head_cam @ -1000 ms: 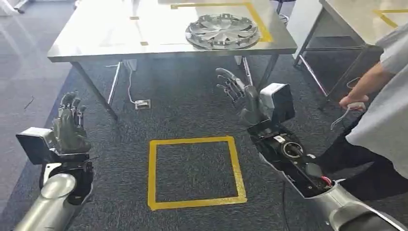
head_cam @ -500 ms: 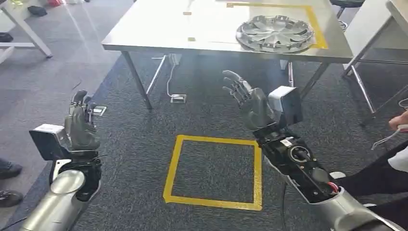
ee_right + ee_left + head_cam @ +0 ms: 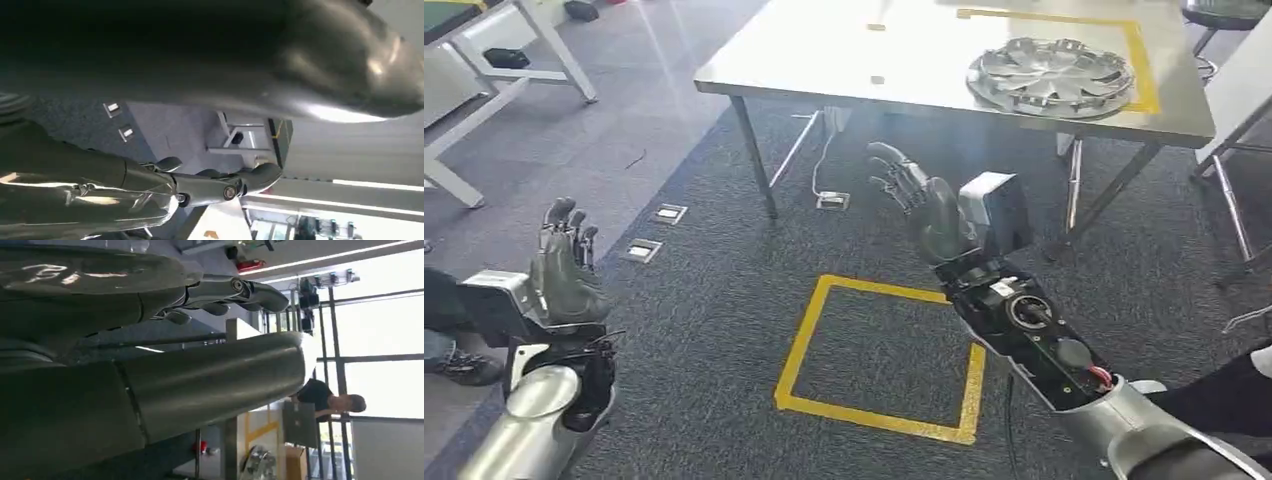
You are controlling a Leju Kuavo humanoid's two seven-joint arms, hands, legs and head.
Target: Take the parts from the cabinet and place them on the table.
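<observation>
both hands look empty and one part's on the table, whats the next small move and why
Probably keep turning toward the cabinet for another part. The left hand and right hand hold nothing, one hubcap already lies on the table, and no cabinet is visible in the head view.

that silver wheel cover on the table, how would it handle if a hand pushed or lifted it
The wheel cover looks thin and dished, so probably light for its size. Lying flat on the smooth steel table, it would likely slide, not roll. Its slotted spokes may flex if gripped by one edge.
</observation>
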